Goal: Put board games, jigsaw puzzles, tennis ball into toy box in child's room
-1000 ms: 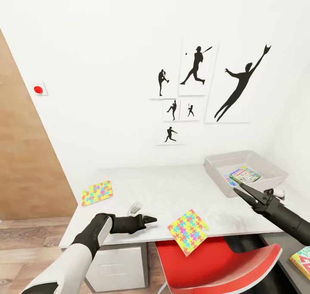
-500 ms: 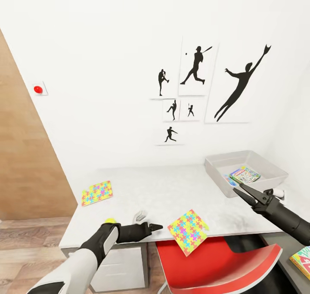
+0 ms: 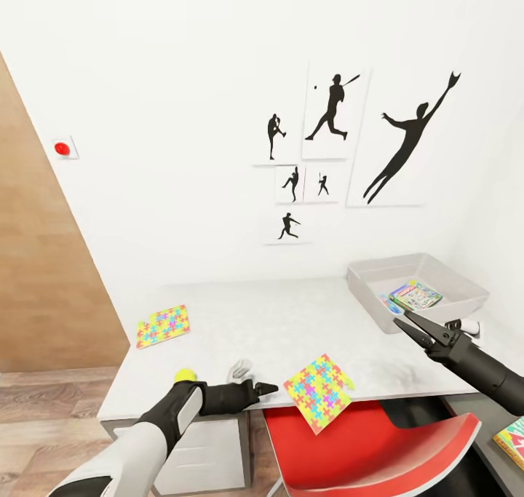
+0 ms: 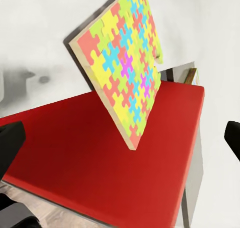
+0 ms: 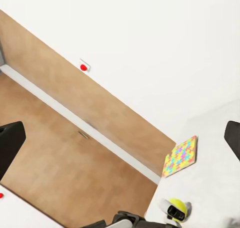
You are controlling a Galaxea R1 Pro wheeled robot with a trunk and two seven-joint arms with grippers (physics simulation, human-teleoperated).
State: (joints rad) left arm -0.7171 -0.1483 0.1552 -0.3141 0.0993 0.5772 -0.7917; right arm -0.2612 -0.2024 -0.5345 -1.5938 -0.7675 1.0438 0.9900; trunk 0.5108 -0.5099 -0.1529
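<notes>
Left gripper (image 3: 271,388) sits low at the front edge of the table (image 3: 291,322), jaws apart and empty; in the left wrist view both fingertips frame the scene with a wide gap between them. Compared with a second ago the left arm has slid toward the near puzzle and dropped a little, uncovering the tennis ball (image 3: 185,375), which lies just behind its forearm. Straight ahead of the fingers, close but not touching: the near jigsaw puzzle (image 3: 318,391), tilted, one corner hanging off the table edge over the red chair (image 3: 378,446); the left wrist view shows it slanting above the red seat (image 4: 100,158). Judgement: the approach to this puzzle is under way, grasp not yet made, and the overhang offers an edge to pinch, though a nudge could tip it onto the chair. Farther off, behind the arm, the second jigsaw puzzle (image 3: 163,326) lies flat near the table's far-left part. Well beyond, across the table, the right gripper (image 3: 409,325) hovers with jaws spread, empty, unmoved over the second, just in front of the toy box (image 3: 437,271). Inside that tray lies a colourful game box (image 3: 415,294). Another game box (image 3: 512,440) shows on the lower dark unit.
</notes>
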